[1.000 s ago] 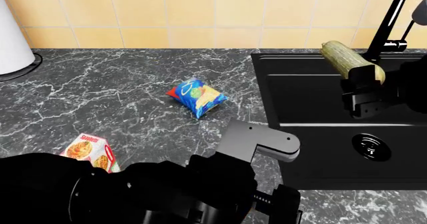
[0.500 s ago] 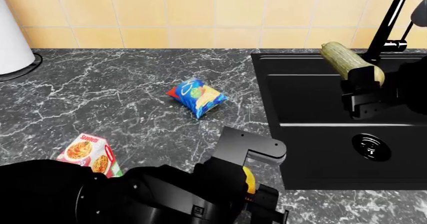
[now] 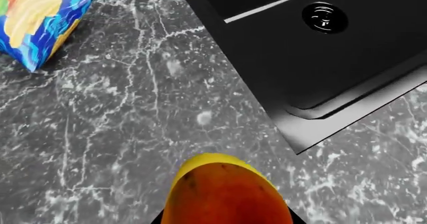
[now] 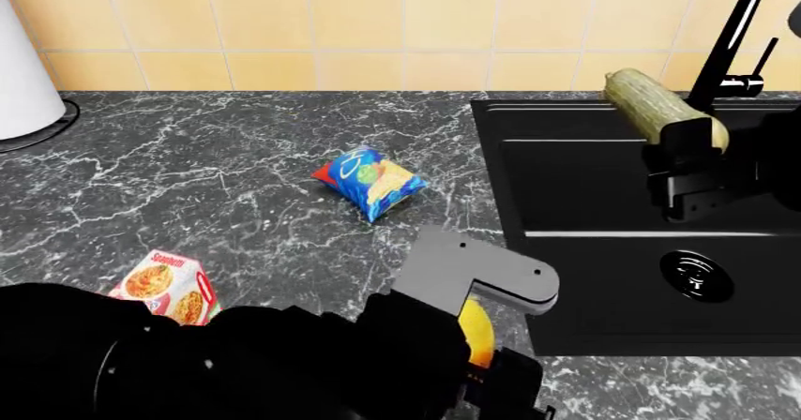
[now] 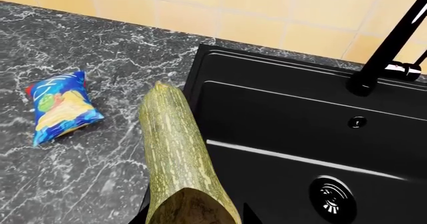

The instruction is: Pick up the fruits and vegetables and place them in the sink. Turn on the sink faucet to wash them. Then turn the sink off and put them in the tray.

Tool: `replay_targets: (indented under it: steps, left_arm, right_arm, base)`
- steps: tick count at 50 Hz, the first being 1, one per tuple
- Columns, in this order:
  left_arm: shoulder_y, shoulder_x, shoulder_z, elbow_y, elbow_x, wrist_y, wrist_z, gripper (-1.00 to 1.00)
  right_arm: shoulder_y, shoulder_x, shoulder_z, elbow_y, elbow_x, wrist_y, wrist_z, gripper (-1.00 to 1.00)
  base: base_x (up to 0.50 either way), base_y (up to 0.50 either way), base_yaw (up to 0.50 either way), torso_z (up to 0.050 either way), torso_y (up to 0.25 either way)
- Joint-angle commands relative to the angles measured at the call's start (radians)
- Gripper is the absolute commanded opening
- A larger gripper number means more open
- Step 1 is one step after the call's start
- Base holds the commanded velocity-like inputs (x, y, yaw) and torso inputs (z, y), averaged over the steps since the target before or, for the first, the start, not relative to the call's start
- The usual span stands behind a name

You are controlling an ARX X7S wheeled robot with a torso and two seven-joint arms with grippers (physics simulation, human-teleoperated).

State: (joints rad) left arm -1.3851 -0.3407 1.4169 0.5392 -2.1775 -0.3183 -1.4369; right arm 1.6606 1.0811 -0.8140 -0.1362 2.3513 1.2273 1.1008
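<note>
left gripper point(image 4: 482, 350): clamped on the mango point(image 3: 223, 194), held above the marble counter point(image 4: 225, 195) just off the sink point(image 4: 588, 251)'s near-left corner | right gripper point(image 4: 686, 172): gripping the squash point(image 5: 177, 154), lifted over the sink, near the faucet point(image 4: 732, 40) | snack bag point(image 4: 370, 183): on the counter left of the sink
</note>
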Motion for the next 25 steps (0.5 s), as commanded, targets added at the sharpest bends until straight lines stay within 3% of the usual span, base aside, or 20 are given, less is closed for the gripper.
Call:
replay_targets:
  steps: [1, 10, 25]
  left_arm:
    - [-0.13, -0.06, -0.094, 0.104, -0.075, 0.002, -0.015, -1.0]
    - [-0.28, -0.207, -0.204, 0.113, -0.215, -0.056, 0.035, -1.0]
    - [-0.419, -0.326, -0.322, 0.102, -0.33, -0.116, 0.102, -1.0]
  right_arm:
    - [0.036, 0.016, 0.028, -0.023, 0.007, -0.015, -0.002, -1.0]
    - [0.022, 0.024, 0.036, -0.073, 0.026, -0.035, -0.012, -1.0]
    - [0.011, 0.056, 0.038, -0.206, 0.117, -0.114, 0.031, -1.0]
  base:
    - [0.0, 0.0, 0.0, 0.0, 0.0]
    - [0.0, 0.0, 0.0, 0.001, 0.001]
    - [0.0, 0.0, 0.0, 0.001, 0.001]
